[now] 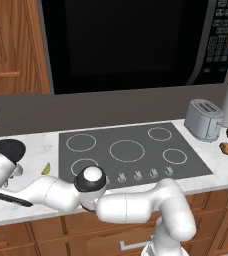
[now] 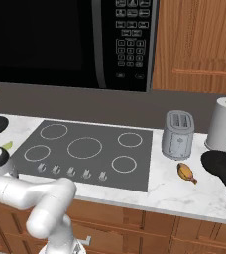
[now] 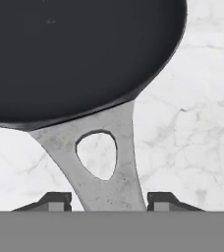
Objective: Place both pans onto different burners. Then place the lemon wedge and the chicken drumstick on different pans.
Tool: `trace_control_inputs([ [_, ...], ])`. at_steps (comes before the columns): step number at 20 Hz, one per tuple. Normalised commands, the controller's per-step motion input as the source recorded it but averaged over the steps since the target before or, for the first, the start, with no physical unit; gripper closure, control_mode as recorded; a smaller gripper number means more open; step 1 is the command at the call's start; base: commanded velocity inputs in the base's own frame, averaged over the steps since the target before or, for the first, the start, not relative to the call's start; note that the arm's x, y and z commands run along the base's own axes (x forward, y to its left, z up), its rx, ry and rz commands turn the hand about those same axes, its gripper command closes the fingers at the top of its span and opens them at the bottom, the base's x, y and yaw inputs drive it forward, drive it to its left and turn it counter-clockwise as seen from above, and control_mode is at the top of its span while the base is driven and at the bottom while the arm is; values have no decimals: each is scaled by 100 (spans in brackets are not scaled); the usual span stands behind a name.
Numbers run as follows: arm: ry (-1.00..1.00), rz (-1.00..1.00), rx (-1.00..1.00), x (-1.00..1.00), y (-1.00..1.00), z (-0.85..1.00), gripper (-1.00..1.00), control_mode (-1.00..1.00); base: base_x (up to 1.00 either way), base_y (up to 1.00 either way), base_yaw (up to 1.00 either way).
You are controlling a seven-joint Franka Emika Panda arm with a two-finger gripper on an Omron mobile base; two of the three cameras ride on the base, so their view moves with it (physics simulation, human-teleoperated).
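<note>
While we are reaching far to the left of the cooktop (image 1: pixel 131 150), we are working over the white marble counter (image 3: pixel 192 138) there, and the cooktop is serving as our landmark: a flat dark grey glass sheet printed with five thin white burner rings (image 1: pixel 127 150), all of them bare.

Left of the cooktop, the near pan (image 3: pixel 79 54) is lying on the marble, a round, shallow, matte black dish. Its silver handle neck (image 3: pixel 109 182), flat metal with a teardrop hole, is running from the pan's rim straight down between our jaws, so the handle's long axis is lining up with the gripper (image 3: pixel 109 203) and the pan body is lying directly ahead of the fingertips (image 3: pixel 55 201). The jaws are sitting narrow, one tip just beside each edge of the neck; we cannot tell whether they are gripping yet.

Well to the right of the cooktop, the second pan (image 2: pixel 223 166) is resting beyond the silver toaster (image 2: pixel 178 135). The golden-brown chicken drumstick (image 2: pixel 186 172) is lying between that pan and the cooktop. The small yellow-green lemon wedge (image 1: pixel 46 169) is sitting just off the cooktop's left edge.
</note>
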Motion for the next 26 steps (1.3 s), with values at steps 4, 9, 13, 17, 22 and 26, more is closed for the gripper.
trace_control_inputs([
  [4,-13,-12,-23,-15,-4,0,100,-100,0,0,0],
  [9,-21,-28,-11,-21,-40,0,100,-100,0,0,0],
  [13,-17,-29,0,0,-52,0,100,-100,0,0,0],
  [17,-11,-21,0,0,-47,0,100,-100,0,0,0],
  [22,-7,-18,4,0,-45,5,100,-100,0,0,0],
  [26,-1,-11,11,0,-43,10,100,-100,0,0,0],
])
